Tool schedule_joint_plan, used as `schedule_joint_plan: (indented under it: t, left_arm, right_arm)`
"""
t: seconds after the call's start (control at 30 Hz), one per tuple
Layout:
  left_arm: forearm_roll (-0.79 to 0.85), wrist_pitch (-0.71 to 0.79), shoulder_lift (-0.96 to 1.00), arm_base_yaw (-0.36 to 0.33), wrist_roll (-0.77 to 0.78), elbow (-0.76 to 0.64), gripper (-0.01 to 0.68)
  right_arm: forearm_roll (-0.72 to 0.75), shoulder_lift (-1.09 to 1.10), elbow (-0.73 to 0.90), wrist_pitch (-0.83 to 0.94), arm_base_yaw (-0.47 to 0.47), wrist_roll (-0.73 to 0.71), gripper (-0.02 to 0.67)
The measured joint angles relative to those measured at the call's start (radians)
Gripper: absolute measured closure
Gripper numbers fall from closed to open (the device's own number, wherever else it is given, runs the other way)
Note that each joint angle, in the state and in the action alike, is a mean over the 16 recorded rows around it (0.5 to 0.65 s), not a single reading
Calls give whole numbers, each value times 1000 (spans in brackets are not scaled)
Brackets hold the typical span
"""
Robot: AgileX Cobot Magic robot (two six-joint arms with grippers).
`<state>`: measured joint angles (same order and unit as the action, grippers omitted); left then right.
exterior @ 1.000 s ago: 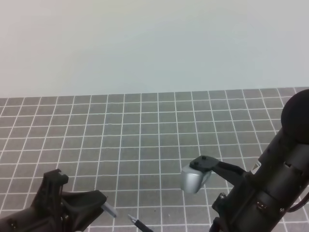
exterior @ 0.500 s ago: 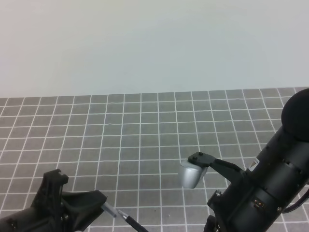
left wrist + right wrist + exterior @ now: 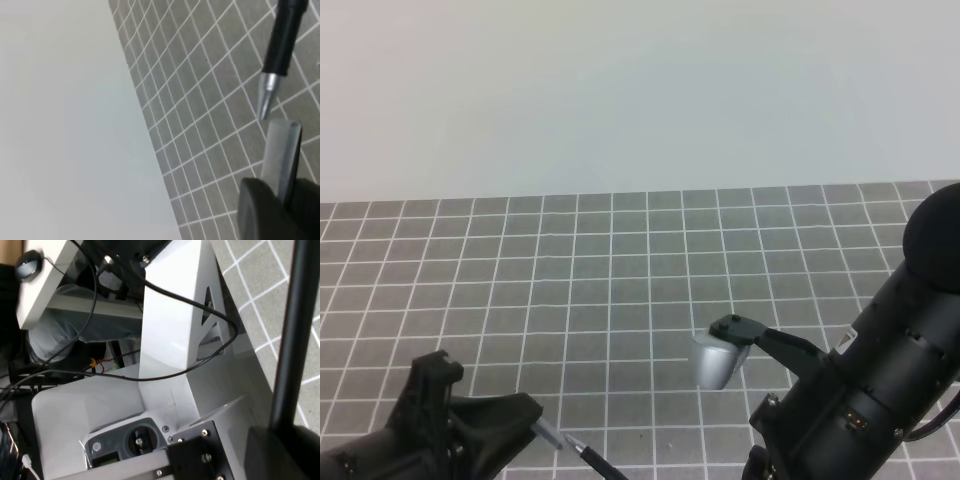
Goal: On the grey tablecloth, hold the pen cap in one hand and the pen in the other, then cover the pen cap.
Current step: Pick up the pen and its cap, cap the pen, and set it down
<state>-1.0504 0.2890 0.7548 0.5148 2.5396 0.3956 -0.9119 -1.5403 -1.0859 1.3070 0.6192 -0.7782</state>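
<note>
The grey tablecloth [image 3: 650, 280] looks like matt woven cloth, with thin white printed lines. The pen [image 3: 282, 47] has a smooth black barrel with a soft shine, probably plastic, and a silvery metal-looking tip. The pen cap [image 3: 280, 155] looks like semi-clear grey plastic, smooth. The left gripper [image 3: 277, 210] has a matt black plastic body.

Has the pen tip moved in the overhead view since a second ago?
Yes. The pen tip shifted left and slightly up across the grey tablecloth grid, toward the left claw.
</note>
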Motion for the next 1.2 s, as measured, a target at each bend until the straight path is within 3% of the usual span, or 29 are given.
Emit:
schedule_joint_plan:
  t: [1.2]
  left_arm:
    - [-1, 39, 12, 0, 81, 0, 610]
  right_arm:
    - [-74, -79, -1, -2, 0, -55, 639]
